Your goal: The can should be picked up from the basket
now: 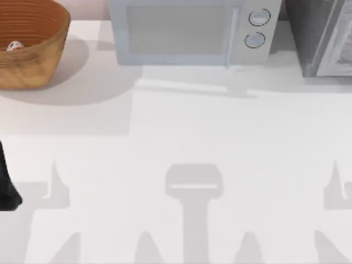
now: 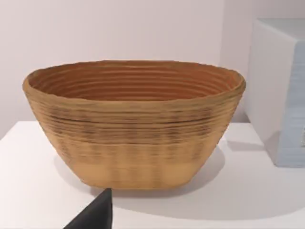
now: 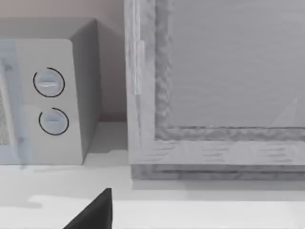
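A large round orange-brown woven basket (image 1: pixel 33 55) with ribbed walls is seen at the far left corner of the white worktop (image 1: pixel 181 137) in the top view. The small cylindrical can (image 1: pixel 15 46) with a white-and-red label is seen lying inside that basket, low down just behind the front rim; how it is tilted cannot be told. In the left wrist view the basket (image 2: pixel 133 129) is seen from the side, standing upright on the worktop, and the can is hidden by the basket's wall.

Well in front of the basket, at the left edge of the worktop, a dark part of the left arm (image 1: pixel 6 187) is seen in the top view. A black tip of the left hand (image 2: pixel 95 214) is seen in the left wrist view, short of the basket and apart from it; whether that hand is released or clenched cannot be told.

Just to the right of the basket, along the back of the worktop, a grey-white box-shaped microwave (image 1: pixel 190 30) with two round knobs (image 1: pixel 256 28) is placed. Right of the microwave, well away from the basket, a grey textured cabinet (image 1: pixel 324 36) is seen.

A black tip of the right hand (image 3: pixel 95 212) is seen in the right wrist view, facing the microwave and the cabinet; its state cannot be told.
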Tool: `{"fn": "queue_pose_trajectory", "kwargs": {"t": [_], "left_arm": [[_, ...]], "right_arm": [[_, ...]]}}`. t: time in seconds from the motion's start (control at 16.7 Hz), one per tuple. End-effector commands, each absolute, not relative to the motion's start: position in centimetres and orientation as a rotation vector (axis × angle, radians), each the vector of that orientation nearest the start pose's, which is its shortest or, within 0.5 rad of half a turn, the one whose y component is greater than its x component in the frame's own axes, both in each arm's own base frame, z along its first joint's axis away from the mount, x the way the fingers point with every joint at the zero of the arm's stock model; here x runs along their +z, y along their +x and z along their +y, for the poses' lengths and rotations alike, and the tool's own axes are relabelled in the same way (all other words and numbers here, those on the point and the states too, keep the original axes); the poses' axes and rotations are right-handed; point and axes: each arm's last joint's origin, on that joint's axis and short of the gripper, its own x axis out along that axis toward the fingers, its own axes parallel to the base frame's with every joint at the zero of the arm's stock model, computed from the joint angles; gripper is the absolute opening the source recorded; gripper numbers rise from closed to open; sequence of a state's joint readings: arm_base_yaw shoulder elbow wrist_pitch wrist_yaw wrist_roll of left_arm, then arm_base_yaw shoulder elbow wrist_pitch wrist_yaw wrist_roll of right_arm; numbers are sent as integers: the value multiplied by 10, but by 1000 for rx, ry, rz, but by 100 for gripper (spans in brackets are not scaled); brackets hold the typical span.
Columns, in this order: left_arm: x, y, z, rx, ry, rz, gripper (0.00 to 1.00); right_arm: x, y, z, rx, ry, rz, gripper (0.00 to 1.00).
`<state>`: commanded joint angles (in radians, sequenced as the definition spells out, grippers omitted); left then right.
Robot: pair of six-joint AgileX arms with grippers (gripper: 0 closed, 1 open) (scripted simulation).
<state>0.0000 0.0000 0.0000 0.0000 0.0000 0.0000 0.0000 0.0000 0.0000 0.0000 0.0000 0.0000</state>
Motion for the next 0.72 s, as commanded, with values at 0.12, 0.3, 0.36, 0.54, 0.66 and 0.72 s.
{"fn": "queue_pose_trajectory", "kwargs": {"t": [0.12,0.3,0.36,0.54,0.66,0.72], "left_arm": [[160,106,-1,0,0,0,100],[174,105,-1,-3,1,-1,100],[183,105,-1,-6,0,4,100],[224,109,-1,-19,-5,43,100],[259,118,-1,-28,-12,91,100],[279,126,-1,-31,-17,119,100]], "right_arm": [[160,106,-1,0,0,0,100],[160,106,-1,0,0,0,100],[160,106,-1,0,0,0,100],[160,106,-1,0,0,0,100],[160,106,-1,0,0,0,100],[160,106,-1,0,0,0,100]]}}
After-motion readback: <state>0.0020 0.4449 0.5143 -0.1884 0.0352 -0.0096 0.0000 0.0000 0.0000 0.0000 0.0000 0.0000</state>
